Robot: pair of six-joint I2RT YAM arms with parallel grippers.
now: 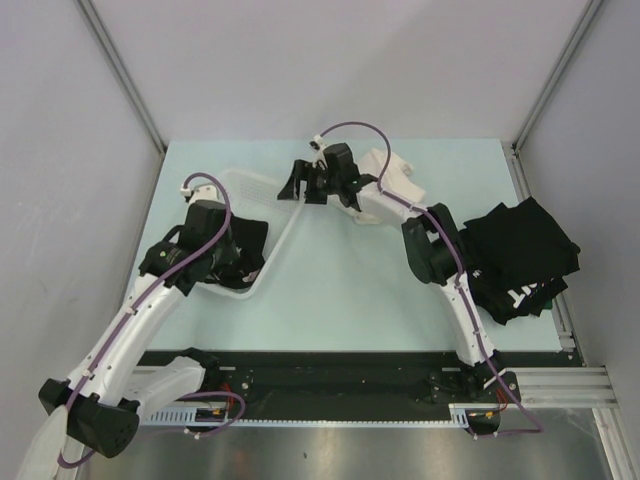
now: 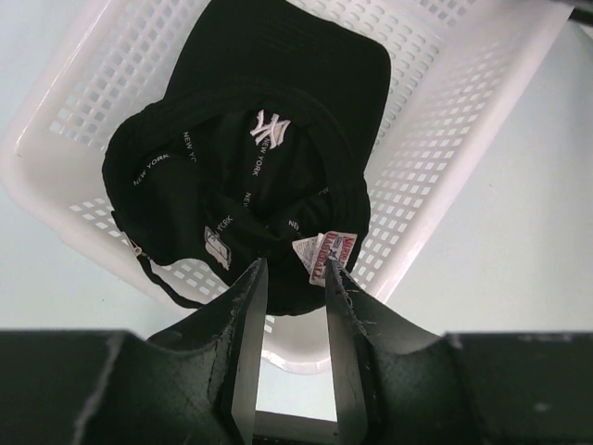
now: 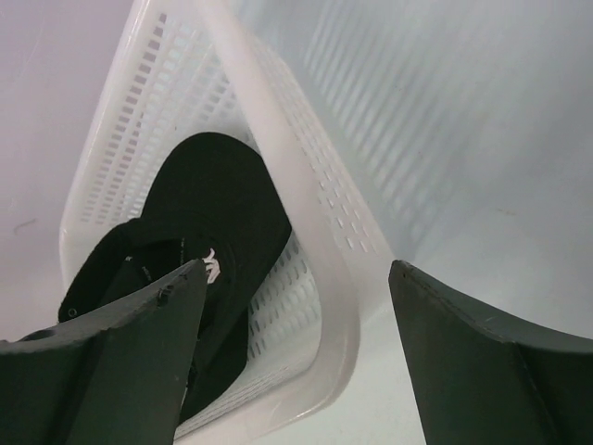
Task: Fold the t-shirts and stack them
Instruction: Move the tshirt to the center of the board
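A pale table [image 1: 350, 290] carries a white mesh basket [image 2: 445, 139] on its left half. At the right edge lies a rumpled pile of black shirts [image 1: 520, 255], some white print showing. Inside the basket is a black cap [image 2: 269, 120] – open side up, with a white logo, "NEW YORK" lettering and a tag. The left gripper [image 2: 294, 269] hangs just over its near edge, jaws partly apart, nothing between them. The right gripper [image 3: 296, 271] is over the basket's rim – spread wide, empty.
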